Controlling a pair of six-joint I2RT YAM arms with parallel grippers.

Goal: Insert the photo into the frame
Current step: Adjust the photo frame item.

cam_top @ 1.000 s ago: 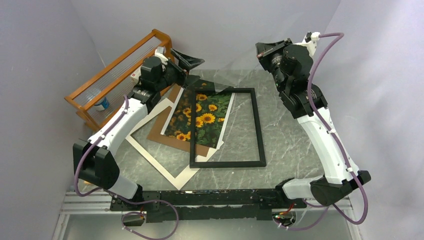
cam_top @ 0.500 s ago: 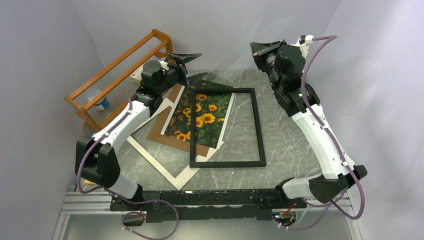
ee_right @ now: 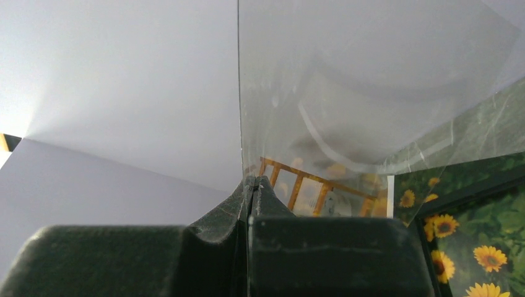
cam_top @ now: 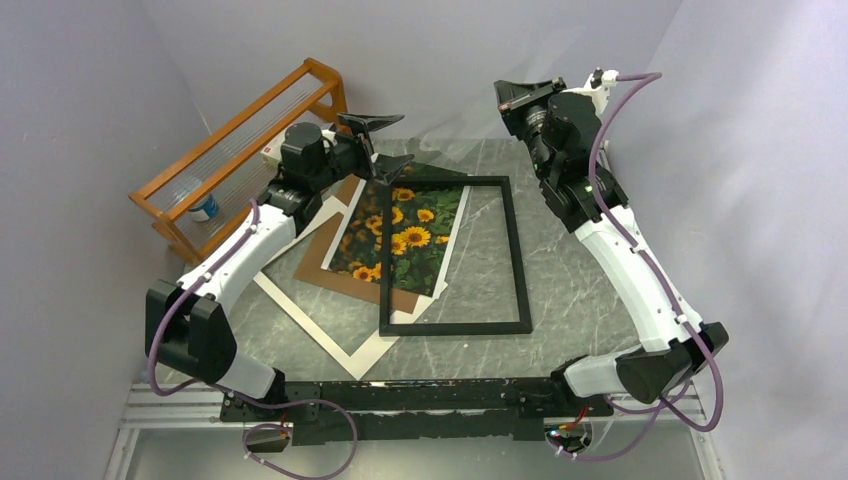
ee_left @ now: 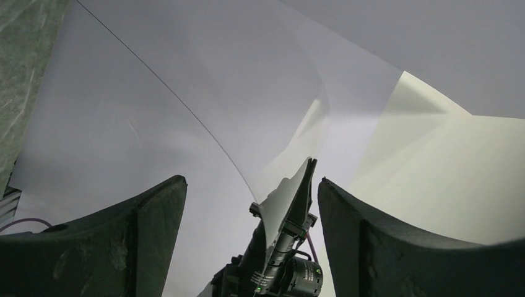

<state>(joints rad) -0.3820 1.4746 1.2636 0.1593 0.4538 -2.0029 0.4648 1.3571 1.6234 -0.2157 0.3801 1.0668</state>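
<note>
Both fingers (ee_left: 148,229) of the left gripper (cam_top: 404,139) stand wide apart with nothing held between them; the gripper hangs above the middle of the table's far side, just over the upper edge of the photo (cam_top: 408,236). Pressed tight together, the fingers of the right gripper (ee_right: 251,180) pinch the edge of a clear sheet (ee_right: 371,80), which they hold up in the air at the far side of the table. From the left wrist camera that sheet shows a curved edge, with the right gripper clamped at its bottom. The sunflower photo lies face up on the table and is turned slightly out of line with the frame (cam_top: 519,250). Its left strip rests on the brown backing board (cam_top: 325,262), and the frame's left rail crosses over it, so most of the print shows inside the black border. The frame lies flat on the grey marbled tabletop; the right part of its opening shows bare table. A white mat (cam_top: 310,312) lies underneath the backing board, jutting out toward the near left. An orange wooden rack (cam_top: 235,135) stands at the far left, beside the left arm.
</note>
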